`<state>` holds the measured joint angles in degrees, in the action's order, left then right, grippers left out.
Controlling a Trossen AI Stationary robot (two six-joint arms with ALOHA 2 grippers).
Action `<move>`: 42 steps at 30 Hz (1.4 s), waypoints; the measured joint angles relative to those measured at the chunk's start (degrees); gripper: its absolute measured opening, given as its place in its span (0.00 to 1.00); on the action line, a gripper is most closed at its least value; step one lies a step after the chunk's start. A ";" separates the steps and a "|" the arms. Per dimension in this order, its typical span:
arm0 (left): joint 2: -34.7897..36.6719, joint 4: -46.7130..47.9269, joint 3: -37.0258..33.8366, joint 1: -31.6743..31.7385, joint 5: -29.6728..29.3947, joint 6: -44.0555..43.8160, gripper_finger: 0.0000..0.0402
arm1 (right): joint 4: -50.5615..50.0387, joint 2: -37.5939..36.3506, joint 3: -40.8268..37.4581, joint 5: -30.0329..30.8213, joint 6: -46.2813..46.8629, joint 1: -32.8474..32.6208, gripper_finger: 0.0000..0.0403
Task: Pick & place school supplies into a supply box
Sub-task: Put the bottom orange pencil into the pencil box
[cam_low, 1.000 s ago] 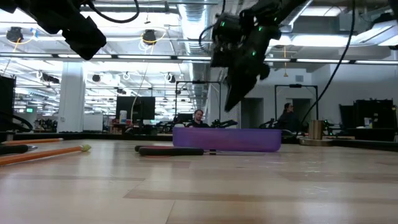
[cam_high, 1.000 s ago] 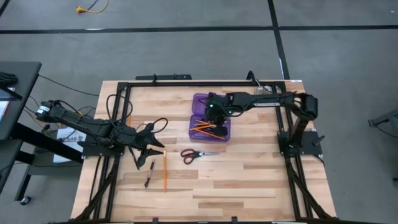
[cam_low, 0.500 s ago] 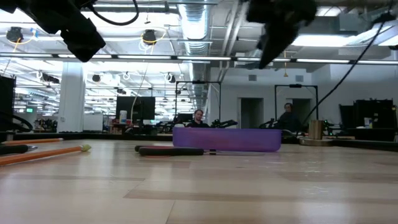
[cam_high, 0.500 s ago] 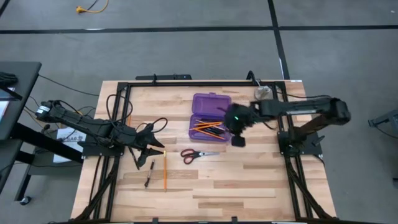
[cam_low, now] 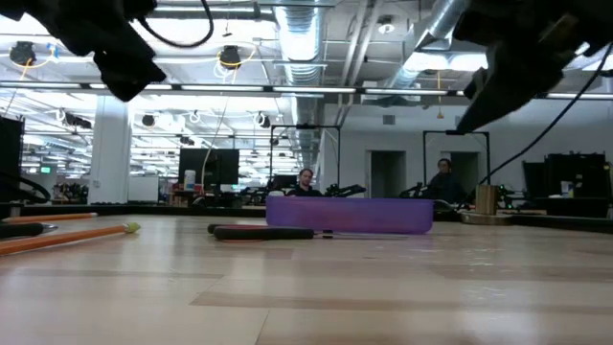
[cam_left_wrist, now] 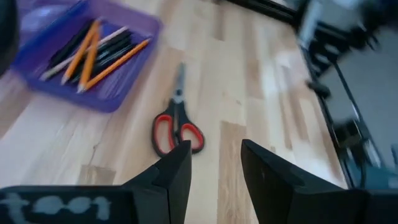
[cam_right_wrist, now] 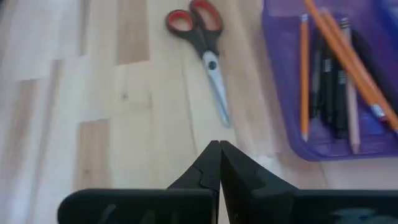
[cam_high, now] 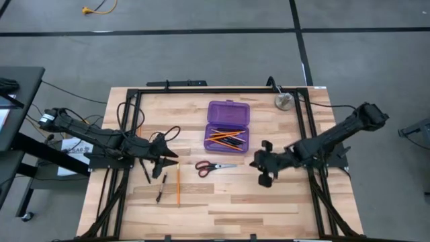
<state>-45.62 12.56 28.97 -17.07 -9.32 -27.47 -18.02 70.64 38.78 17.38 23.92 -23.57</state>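
Note:
The purple supply box (cam_high: 228, 126) lies open on the table's middle, with orange pencils and black pens inside (cam_right_wrist: 329, 68). The red-and-black scissors (cam_high: 215, 166) lie flat just near of it. One black pen (cam_high: 162, 188) and one orange pencil (cam_high: 178, 185) lie on the table's left near part. My left gripper (cam_high: 160, 165) hovers open over the table's left side, pointing at the scissors (cam_left_wrist: 177, 124). My right gripper (cam_high: 256, 163) hangs shut and empty to the right of the scissors (cam_right_wrist: 208, 56), above the table.
A round silver disc (cam_high: 283, 101) sits at the table's far right corner. A black frame (cam_high: 201, 90) (cam_high: 124, 117) runs along the table's edges. Cables trail by the left arm. Bare wood lies along the near edge.
My right gripper has drawn back from over the supply box, moving toward the table's right and near edge and rising, and now hangs right of the scissors. The box, scissors, pen and pencil lie where they were.

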 joint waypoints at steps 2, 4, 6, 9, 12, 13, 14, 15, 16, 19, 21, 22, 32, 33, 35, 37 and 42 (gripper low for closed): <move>-1.57 -0.87 0.00 -0.67 -3.79 -5.53 0.32 | 0.66 1.74 -0.09 6.01 2.11 -2.65 0.00; -3.39 -0.90 -0.01 -1.70 -7.86 -9.86 0.32 | 1.52 3.60 -0.09 12.57 4.87 -4.88 0.00; -5.50 -2.41 -0.01 -2.85 -10.80 -13.11 0.32 | 1.74 5.96 -0.09 18.31 8.29 -6.74 0.00; -8.12 -4.01 0.15 -4.69 -14.69 -15.69 0.32 | 3.09 9.39 -0.10 26.26 14.61 -9.39 0.00; -10.10 -4.56 0.96 -7.15 -19.92 -16.52 0.32 | 4.82 12.42 -0.17 31.55 18.45 -11.78 0.00; -10.61 -4.71 1.16 -7.99 -21.87 -17.23 0.32 | 5.83 13.30 -0.09 33.11 19.51 -12.52 0.00; -11.05 -4.70 1.26 -8.79 -23.76 -18.34 0.32 | 6.15 14.00 -0.07 34.40 20.47 -13.28 0.00; -11.55 -4.94 1.32 -9.44 -25.32 -19.53 0.32 | 6.47 14.53 -0.11 35.39 21.09 -14.04 0.00; -11.98 -5.45 1.36 -9.99 -26.29 -20.74 0.32 | 7.50 15.05 -0.13 35.90 21.14 -14.75 0.00; -13.33 -7.31 1.41 -12.02 -27.96 -25.03 0.32 | 9.17 16.06 -0.11 37.03 21.19 -16.70 0.00; -14.44 -7.72 1.44 -13.73 -28.91 -27.58 0.32 | 10.18 16.06 -0.12 37.91 21.21 -17.80 0.00; -15.18 -8.39 1.44 -14.57 -29.60 -28.75 0.32 | 10.78 16.03 -0.12 38.37 21.22 -18.23 0.00; -21.16 -13.78 1.80 -19.56 -36.52 -35.83 0.32 | 30.46 15.79 -0.11 45.65 7.03 -23.87 0.00; -21.87 -13.46 2.27 -19.69 -36.83 -36.00 0.32 | 33.51 15.77 -0.11 45.69 3.25 -24.60 0.00; -23.33 -13.45 3.30 -19.79 -37.53 -36.08 0.32 | 39.09 15.77 -0.11 45.55 -3.65 -26.19 0.00; -25.24 -13.39 4.89 -19.79 -37.69 -36.00 0.32 | 42.97 15.74 -0.09 45.24 -9.38 -27.75 0.00; -31.03 -13.05 9.85 -19.82 -38.32 -34.39 0.32 | 45.37 13.92 -0.09 42.10 -15.83 -30.16 0.00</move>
<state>-76.65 -0.49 38.82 -36.89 -47.64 -61.86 27.36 84.57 38.70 59.48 8.09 -53.73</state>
